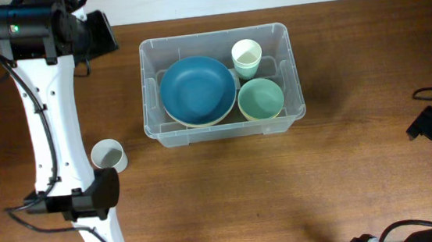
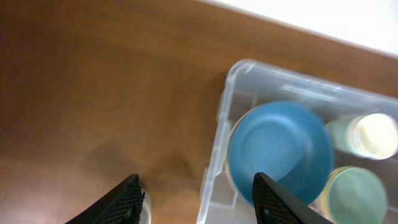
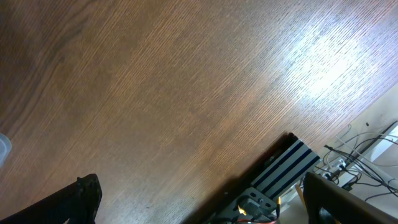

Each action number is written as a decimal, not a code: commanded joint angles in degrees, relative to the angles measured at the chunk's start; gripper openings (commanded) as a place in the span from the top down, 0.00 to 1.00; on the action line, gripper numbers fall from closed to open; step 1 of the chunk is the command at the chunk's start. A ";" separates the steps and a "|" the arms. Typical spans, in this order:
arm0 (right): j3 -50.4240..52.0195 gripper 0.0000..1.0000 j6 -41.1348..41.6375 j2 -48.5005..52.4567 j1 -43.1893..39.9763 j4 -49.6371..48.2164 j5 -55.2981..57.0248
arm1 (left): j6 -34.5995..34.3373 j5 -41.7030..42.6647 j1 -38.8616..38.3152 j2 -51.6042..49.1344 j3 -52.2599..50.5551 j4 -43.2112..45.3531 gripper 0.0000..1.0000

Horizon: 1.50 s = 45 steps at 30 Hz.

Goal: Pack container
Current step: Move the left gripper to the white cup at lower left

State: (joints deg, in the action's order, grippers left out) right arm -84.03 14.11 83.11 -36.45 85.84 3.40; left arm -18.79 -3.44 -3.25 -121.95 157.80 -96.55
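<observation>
— Two grippers; what have you got?
— My left gripper (image 2: 196, 180) is partly spread, gripping nothing; my right gripper (image 3: 200, 180) gapes wide, empty too; container (image 1: 208, 34) sits upper centre overhead, bowls (image 1: 197, 90) inside.

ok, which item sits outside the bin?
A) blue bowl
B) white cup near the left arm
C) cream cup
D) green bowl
B: the white cup stands on the table left of the container, while the blue bowl, green bowl and cream cup are all inside it.
</observation>
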 commanded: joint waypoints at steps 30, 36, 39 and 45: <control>0.22 0.01 -0.17 0.04 -0.37 0.02 -0.15 | -11.89 3.76 13.92 26.73 -75.38 19.85 0.42; 0.22 0.01 -0.15 0.04 -0.37 0.02 -0.15 | -11.89 4.13 13.92 26.73 -83.12 26.58 0.42; 0.22 0.01 -0.17 0.04 -0.37 0.02 -0.15 | -11.89 4.11 13.92 26.71 -85.35 29.75 0.42; 0.22 0.01 -0.17 0.04 -0.37 0.02 -0.15 | -11.91 3.08 13.92 26.18 -88.41 34.64 0.42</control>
State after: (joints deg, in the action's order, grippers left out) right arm -84.03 14.13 83.11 -36.45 85.84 3.40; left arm -29.89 -0.01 10.48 -95.18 70.67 -62.89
